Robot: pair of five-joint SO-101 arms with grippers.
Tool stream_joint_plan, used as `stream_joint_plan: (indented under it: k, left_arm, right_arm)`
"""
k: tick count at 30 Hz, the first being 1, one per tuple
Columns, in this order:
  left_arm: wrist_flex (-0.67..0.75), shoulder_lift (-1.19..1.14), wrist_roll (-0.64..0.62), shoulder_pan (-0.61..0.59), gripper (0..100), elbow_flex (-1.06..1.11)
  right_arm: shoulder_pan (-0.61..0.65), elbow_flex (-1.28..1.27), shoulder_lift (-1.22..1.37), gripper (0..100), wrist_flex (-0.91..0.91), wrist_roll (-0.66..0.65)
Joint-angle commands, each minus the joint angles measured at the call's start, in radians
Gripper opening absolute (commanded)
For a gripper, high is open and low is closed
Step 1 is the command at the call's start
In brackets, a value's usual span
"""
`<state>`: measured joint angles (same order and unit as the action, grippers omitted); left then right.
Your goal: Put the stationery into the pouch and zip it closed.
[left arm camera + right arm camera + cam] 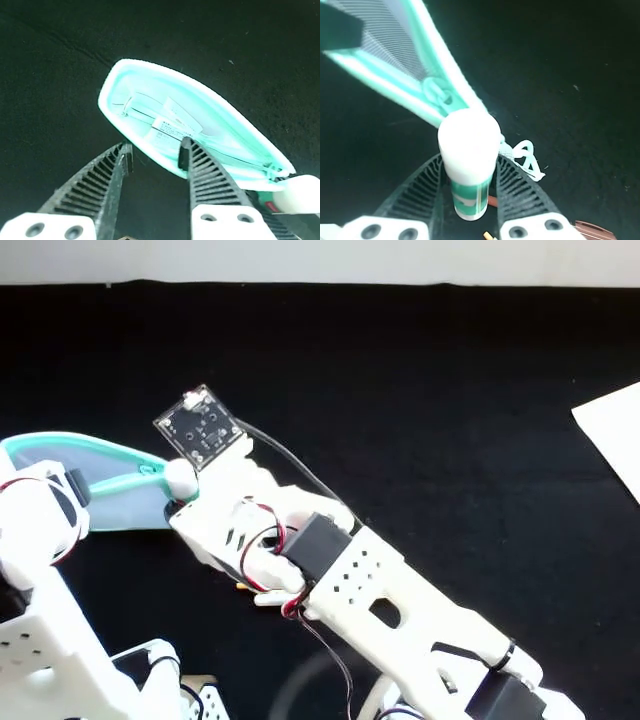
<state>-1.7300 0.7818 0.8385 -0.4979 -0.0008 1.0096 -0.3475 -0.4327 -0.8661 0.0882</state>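
Pouch [210,125]: lies open on the bench [450,390], with only its white label showing inside.
Glue stick [468,145]: cap-first at the pouch mouth, lined up to slide in.
Right fingers [517,195]: clenched on the glue stick.
Left fingers [210,185]: released, one tip at the pouch rim, likely steadying it.

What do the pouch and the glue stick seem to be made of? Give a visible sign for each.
Pouch: probably soft translucent plastic with mint edging; a fine mesh-like pattern shows on its wall. Glue stick: likely hard plastic; its white end looks smooth and evenly glossy.
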Motion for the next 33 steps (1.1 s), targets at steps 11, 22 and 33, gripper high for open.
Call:
stream_joint_plan:
  k: [11, 22, 33]
  left_arm:
    - [0.129, 0.004, 0.009, -0.145, 22, 0.002]
    - [0.17, 0.002, 0.011, -0.156, 22, 0.005]
    - [0.238, -0.153, 0.032, -0.223, 22, 0.024]
  right_arm:
    - [0.016, 0.022, -0.005, 0.7, 0.033, 0.009]
    - [0.016, 0.022, -0.005, 0.7, 0.033, 0.009]
    - [0.016, 0.024, 0.048, 0.7, 0.033, 0.009]
